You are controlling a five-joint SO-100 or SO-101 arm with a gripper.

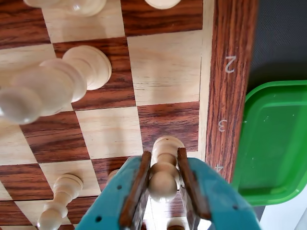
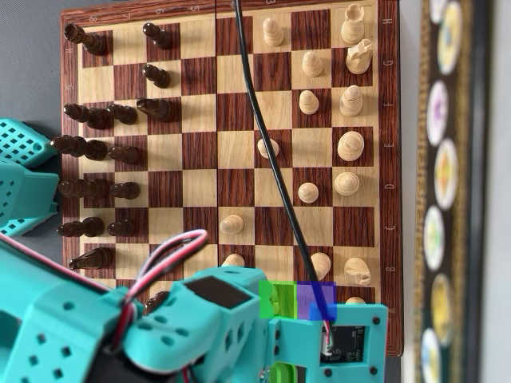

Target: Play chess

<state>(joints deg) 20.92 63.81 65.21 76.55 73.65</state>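
In the wrist view, the claw [image 1: 164, 184] sits at the bottom centre of the frame, its two brown-lined fingers [image 1: 135, 189] closed against the sides of a pale pawn [image 1: 164, 168]. The pawn stands on a dark square near the right edge of the board [image 1: 165, 72], beside the rim numeral 3. The pads meet it at the neck and round head, above the base, which is a sensible place: the waist gives the fingers a notch to seat in.

The pawn looks like turned, varnished wood, so I judge it light, rigid and not fragile, but smooth and rounded, likely to twist or slip out if squeezed off-centre. It is also top-heavy enough to tip if nudged sideways.

A taller pale piece [image 1: 53, 86] fills the left of the frame, and another pawn [image 1: 60, 199] stands at lower left, both apart from the claw. A green lid [image 1: 276, 143] lies off the board at right.

In the overhead view the arm [image 2: 184, 327] covers the lower edge of the board, hiding the held pawn; dark pieces [image 2: 96, 148] crowd the left side.
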